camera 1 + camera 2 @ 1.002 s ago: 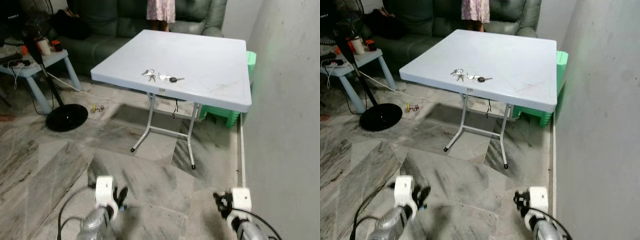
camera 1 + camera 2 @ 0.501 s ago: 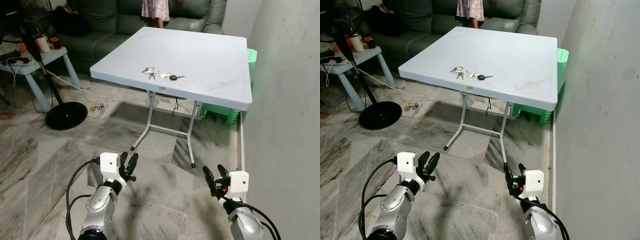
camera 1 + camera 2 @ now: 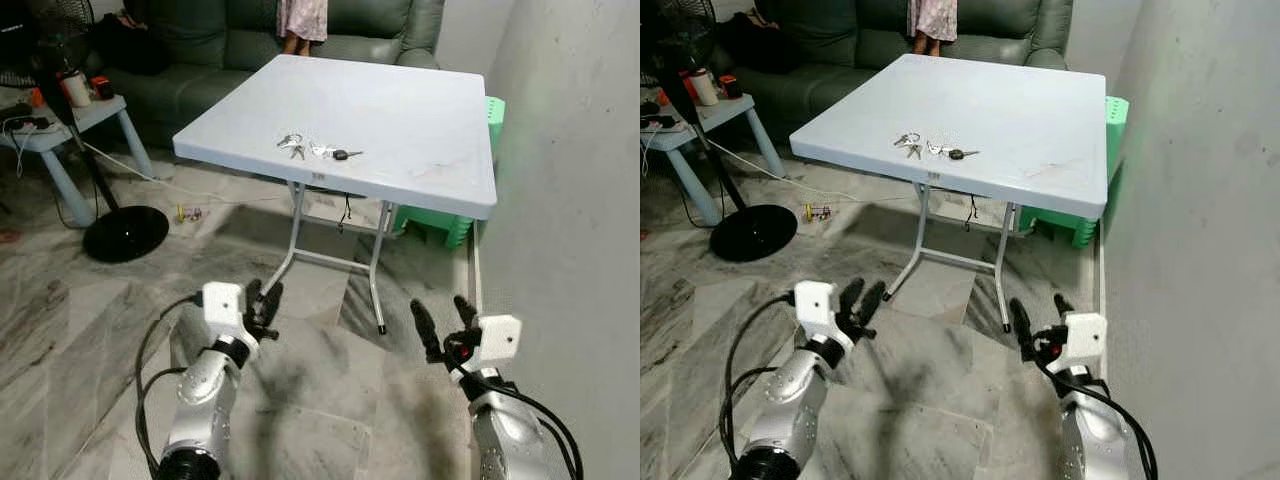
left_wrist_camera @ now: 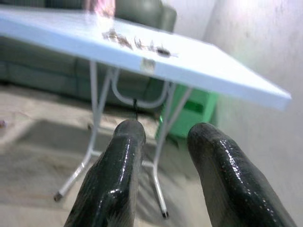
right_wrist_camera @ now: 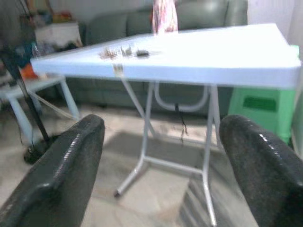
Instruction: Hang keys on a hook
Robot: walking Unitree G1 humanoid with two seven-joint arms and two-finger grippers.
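Note:
Two small bunches of keys (image 3: 318,150), one with a black fob, lie near the front edge of a white folding table (image 3: 410,110). Both grippers are held over the marble floor, well short of the table and just above the height of its top. My left gripper (image 3: 264,292) is open with a narrow gap and holds nothing; along its fingers (image 4: 118,175) the keys (image 4: 135,42) appear on the tabletop. My right gripper (image 3: 440,305) is open wide and empty; its wrist view looks about level at the table edge and the keys (image 5: 124,52).
A plain wall (image 3: 570,150) runs close along my right. A green plastic stool (image 3: 450,215) stands under the table's far right side. A fan base (image 3: 125,233), a cable and a blue side table (image 3: 60,115) are at left. A green sofa (image 3: 200,40) and a person's legs (image 3: 300,25) lie behind.
Both arms have risen from the bottom of the picture toward the table. The right gripper's fingers have spread wider. The camera has shifted slightly.

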